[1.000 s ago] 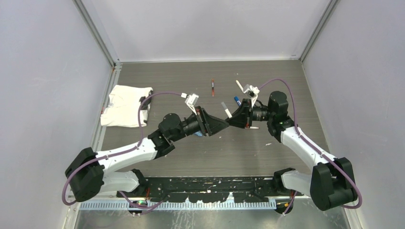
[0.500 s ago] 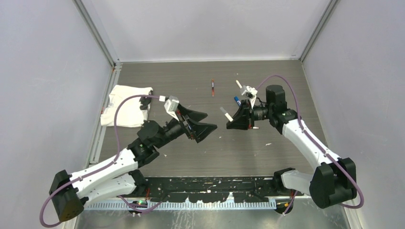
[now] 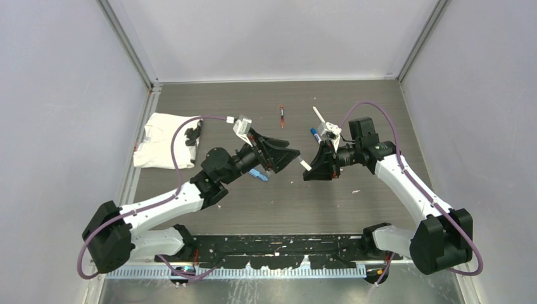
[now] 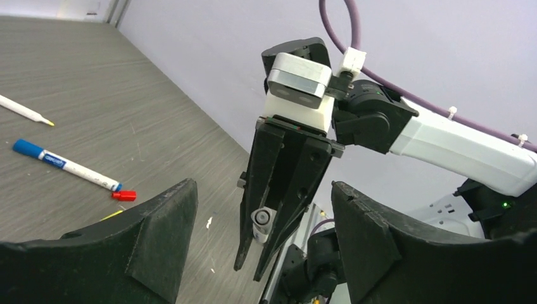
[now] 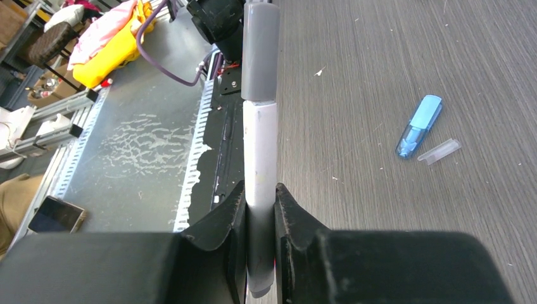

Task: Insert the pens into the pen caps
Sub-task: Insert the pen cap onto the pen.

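Right fingers (image 5: pixel 218 237) clamp a white pen (image 5: pixel 259 152) tipped with a grey cap (image 5: pixel 261 50), right of frame centre. Left fingers (image 4: pixel 158 234) stand wide apart, facing it.

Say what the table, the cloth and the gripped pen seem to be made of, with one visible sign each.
Table: probably wood-look laminate, matte; fine grey grain lines.
Cloth: soft white fabric; it lies crumpled in folds.
Pen: likely smooth plastic, white barrel with a grey end; even surface, slight sheen.
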Robot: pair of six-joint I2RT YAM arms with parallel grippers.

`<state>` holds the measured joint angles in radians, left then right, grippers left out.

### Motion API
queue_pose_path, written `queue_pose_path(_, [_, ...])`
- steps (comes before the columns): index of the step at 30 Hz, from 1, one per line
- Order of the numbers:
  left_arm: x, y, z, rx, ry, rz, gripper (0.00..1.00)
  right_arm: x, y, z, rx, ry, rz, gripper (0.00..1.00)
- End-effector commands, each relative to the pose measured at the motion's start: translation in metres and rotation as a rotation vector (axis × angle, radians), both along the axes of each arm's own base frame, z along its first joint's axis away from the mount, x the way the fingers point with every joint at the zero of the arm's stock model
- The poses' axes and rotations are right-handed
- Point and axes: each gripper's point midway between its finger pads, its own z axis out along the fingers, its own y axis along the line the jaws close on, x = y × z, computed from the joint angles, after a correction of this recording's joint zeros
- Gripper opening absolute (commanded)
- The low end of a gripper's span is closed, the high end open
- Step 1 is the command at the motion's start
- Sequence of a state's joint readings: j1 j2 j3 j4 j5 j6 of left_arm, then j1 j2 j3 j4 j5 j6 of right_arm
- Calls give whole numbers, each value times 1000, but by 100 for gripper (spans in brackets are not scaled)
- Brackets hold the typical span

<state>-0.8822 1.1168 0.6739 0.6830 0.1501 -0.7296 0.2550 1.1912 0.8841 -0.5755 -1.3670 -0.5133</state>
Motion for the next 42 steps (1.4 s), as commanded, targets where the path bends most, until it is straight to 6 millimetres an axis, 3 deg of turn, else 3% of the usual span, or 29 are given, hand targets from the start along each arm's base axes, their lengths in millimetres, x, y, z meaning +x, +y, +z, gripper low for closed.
queue_pose_path(1, [0,-3,37,-150,-35,-24,75,1,0,12,23,-46,14,1])
queue_pose_path(6, [2,-5,30,-172,2,-28,61,2,1,12,20,-38,12,1])
queue_pose_path(10, [3,-7,24,-165,18,-27,56,2,1,12,21,-37,13,1])
queue_pose_path(21, [4,-15,3,-125,45,-26,54,3,1,11,20,-31,11,1])
queue_pose_path(32, [-3,-25,-1,-117,51,-61,46,3,1,12,20,-32,10,1])
queue_pose_path(39, [-5,-29,-3,-117,53,-84,27,3,1,12,20,-33,9,1])
queue_pose_path(42, [-7,-32,-4,-111,49,-101,7,3,1,12,20,-30,10,1])
